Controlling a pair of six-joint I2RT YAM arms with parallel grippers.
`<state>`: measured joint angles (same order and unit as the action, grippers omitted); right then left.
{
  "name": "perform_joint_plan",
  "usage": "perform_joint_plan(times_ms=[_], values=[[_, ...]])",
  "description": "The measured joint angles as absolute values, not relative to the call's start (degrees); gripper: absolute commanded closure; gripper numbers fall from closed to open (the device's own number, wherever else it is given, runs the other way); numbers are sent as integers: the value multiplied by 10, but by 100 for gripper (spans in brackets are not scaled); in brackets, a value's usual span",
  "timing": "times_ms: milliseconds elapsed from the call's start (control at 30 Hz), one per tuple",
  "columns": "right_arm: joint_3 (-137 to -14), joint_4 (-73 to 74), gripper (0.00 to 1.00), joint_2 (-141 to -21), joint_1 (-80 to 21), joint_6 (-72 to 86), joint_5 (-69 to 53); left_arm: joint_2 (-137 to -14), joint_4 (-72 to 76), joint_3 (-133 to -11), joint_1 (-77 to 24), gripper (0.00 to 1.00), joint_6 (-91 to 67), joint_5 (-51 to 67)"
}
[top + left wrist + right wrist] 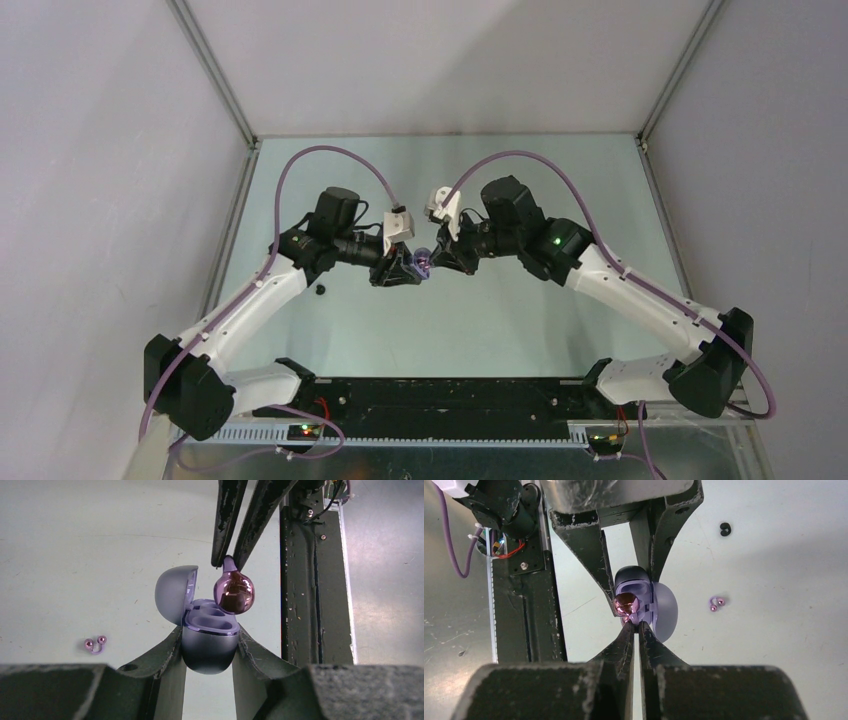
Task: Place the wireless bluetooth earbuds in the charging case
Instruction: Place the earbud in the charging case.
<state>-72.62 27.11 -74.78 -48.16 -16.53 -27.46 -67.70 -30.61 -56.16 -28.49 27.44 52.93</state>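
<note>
The step in hand is seating the first purple earbud (234,592) in the charging case (207,655). The left gripper (209,642) is clamped on the lower shell of the case and holds it above the table (75,555). The case's lid (172,594) is swung open toward the left of the left wrist frame, and both moulded wells are bare.

The right gripper (228,562) comes in from the top of that frame with its fingers nearly together, pinching the bud by its narrow tip. The glossy body hangs just above the right-hand well, at or almost at the rim; contact cannot be told.

The next move likely calls for a short, slow lowering with the bud turned to match the well, then a release without dragging it out again.

A second purple earbud (95,644) lies on the table at the lower left of the left wrist frame. A black bud (724,528) sits at the upper right of the right wrist frame.
</note>
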Motion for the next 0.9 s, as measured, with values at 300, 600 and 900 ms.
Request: perform_joint_plan(times_ms=[300,600,900], values=[[-724,248,94,-756,-486,-154,-256,-677,-306,-562,-285,100,274,529],[-724,246,94,-763,-493,-152,-248,-677,-306,-562,-285,100,274,529],[-721,241,94,-764,-494,-152,-248,-677,-306,-562,-285,100,274,529]])
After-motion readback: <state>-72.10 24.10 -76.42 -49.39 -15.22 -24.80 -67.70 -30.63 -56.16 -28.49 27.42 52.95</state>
